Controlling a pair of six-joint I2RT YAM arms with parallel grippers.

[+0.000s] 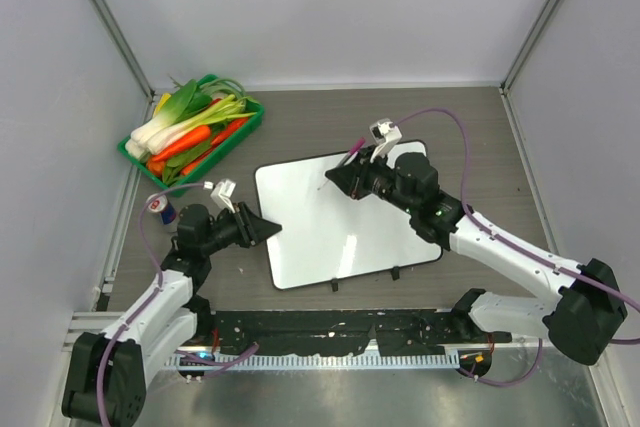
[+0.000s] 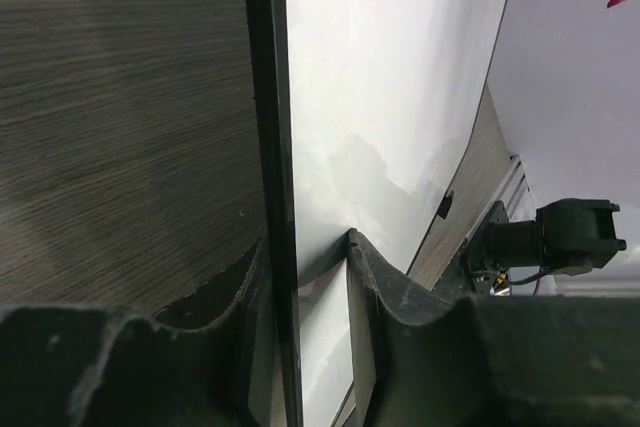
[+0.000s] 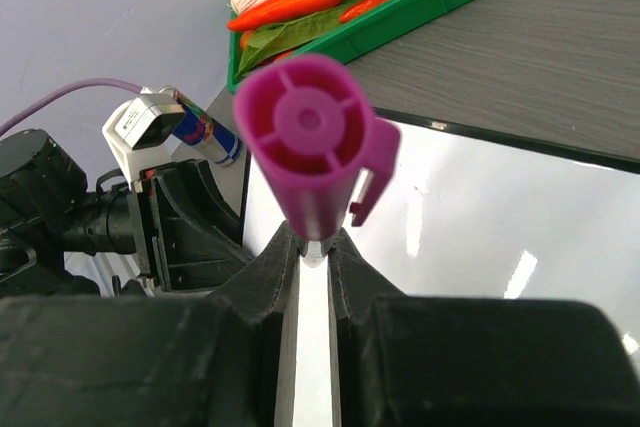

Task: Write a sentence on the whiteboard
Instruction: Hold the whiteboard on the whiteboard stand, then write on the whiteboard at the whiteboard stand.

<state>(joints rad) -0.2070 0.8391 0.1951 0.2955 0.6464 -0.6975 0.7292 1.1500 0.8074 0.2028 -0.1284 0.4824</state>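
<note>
Left hand [image 2: 300, 252] straddles the whiteboard's [image 1: 345, 222] left edge, jaws narrow (whether they pinch it, I cannot tell); right hand [image 3: 312, 247] clamps a marker [image 3: 308, 137] over the whiteboard's far side; whiteboard propped at a slant mid-bench [image 1: 330, 117]; vegetable tray [image 1: 254, 113] far left; grey walls [image 1: 300, 7].

Vegetable tray [image 1: 250, 119] blocking far left, can [image 1: 165, 210] beside left arm [image 1: 165, 297], bare table [image 1: 470, 137] right of whiteboard [image 1: 340, 227]

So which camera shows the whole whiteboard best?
The top external view: nearly the whole whiteboard shows there, bar a corner under the right arm. The left wrist view sees it at a steep slant, the left hand straddling its edge; the right wrist view catches a patch behind the marker.
</note>
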